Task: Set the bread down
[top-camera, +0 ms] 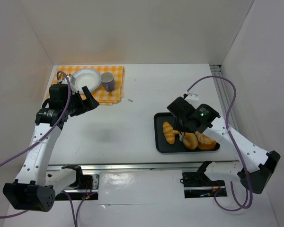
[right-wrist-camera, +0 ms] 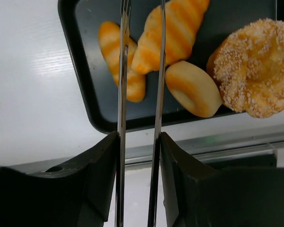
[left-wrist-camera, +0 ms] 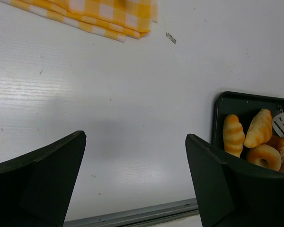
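right gripper [right-wrist-camera: 139, 138] clamped on tongs [right-wrist-camera: 122, 71] | blades over striped rolls [right-wrist-camera: 180, 23] in tray [right-wrist-camera: 83, 90] | advice: centre one roll, squeeze gently, lift straight, avoid neighbours | left gripper [left-wrist-camera: 136, 137] spread wide, empty, near plate [top-camera: 84, 78]

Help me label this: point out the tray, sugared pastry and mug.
tray [right-wrist-camera: 84, 61], right wrist view, bare left floor.
sugared pastry [right-wrist-camera: 255, 66], right wrist view, crusted top.
mug [top-camera: 107, 79], top external view, its mouth.

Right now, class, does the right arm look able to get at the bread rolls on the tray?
Probably yes: the right gripper holds tongs that reach out directly over the bread rolls in the tray, with nothing between.
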Controlling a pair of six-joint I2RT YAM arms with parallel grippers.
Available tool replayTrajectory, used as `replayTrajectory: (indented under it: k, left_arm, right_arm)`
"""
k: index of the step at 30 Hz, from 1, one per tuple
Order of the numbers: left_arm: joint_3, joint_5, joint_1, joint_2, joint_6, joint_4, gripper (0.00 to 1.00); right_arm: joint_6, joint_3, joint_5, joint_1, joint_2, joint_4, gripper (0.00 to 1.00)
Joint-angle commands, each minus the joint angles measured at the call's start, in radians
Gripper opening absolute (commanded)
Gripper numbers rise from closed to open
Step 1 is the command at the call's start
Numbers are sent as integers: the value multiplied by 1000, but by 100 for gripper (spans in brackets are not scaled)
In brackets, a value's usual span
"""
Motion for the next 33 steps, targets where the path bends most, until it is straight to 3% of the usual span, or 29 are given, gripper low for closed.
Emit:
replayTrajectory:
  k: [1,19,26,31,33]
  left_arm:
    - [21,31,7,1,-3,38,100]
    - [-6,31,7,1,6,47,100]
    - [-15,49,7,10,-3,58,100]
    - [-25,49,7,10,-3,58,100]
    - [-25,49,7,10,-3,58,100]
  right_arm:
    - [64,6,1,-3,-30,-66,47]
    - [86,-42,-21,-37,45,-85,59]
    - [23,-112,-65,-71,54,4,59]
    - [-31,-102,-65,-108,45,4,48]
    - [-43,-91,-74,-122,36,4,35]
